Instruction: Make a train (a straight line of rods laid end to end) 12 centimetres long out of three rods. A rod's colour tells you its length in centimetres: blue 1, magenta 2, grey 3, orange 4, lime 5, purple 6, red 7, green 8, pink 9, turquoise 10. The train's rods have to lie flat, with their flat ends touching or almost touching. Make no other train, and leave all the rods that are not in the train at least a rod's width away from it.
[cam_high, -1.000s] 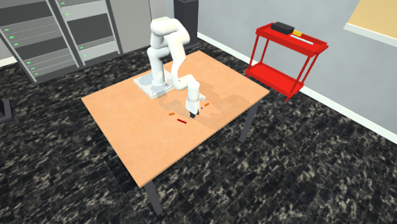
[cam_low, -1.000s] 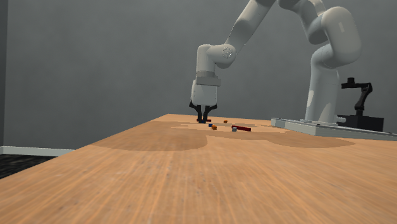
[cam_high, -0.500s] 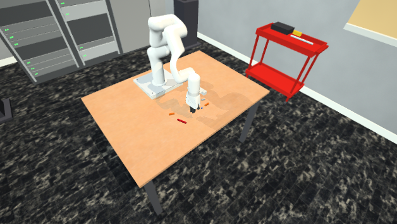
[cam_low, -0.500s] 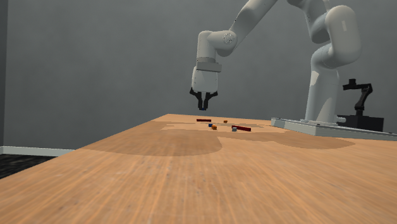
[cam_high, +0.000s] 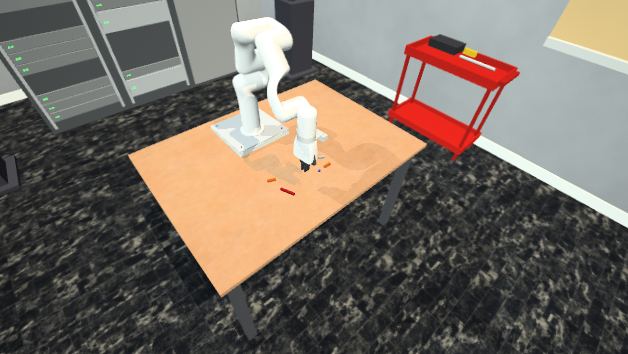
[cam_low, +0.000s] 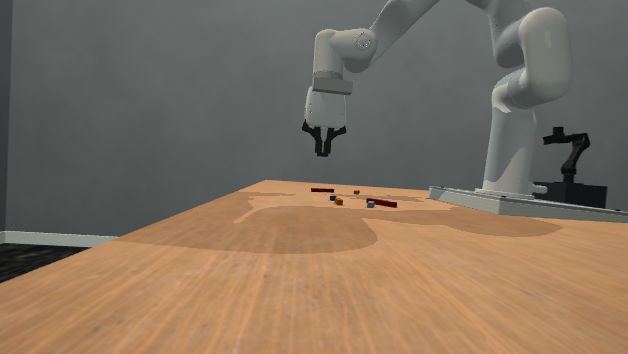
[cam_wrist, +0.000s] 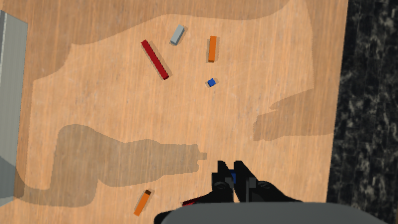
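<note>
Black fingers on your gripper are pinched around a small blue rod, and you have it raised above the surface, its lower end showing at the fingertips in the exterior view. In the wrist view you see the end of a red rod peeking out beside the gripper housing, which hides the rest; the top view shows you that rod whole, lying flat. Near it on the surface, on the side toward the arm's base, you have an orange rod. Up the wrist view from your fingers lies a loose blue rod, with a second orange rod near it. Beyond those you'll find a grey rod, and near that, slanting, another red rod. All the rods you see on the surface lie apart from each other. Farther out, your arm stands on its pale base plate, and a red cart stands past the table's edge by the wall

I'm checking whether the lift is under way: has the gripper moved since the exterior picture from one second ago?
Yes. The gripper has risen, its fingertips now well above the far table edge.
</note>
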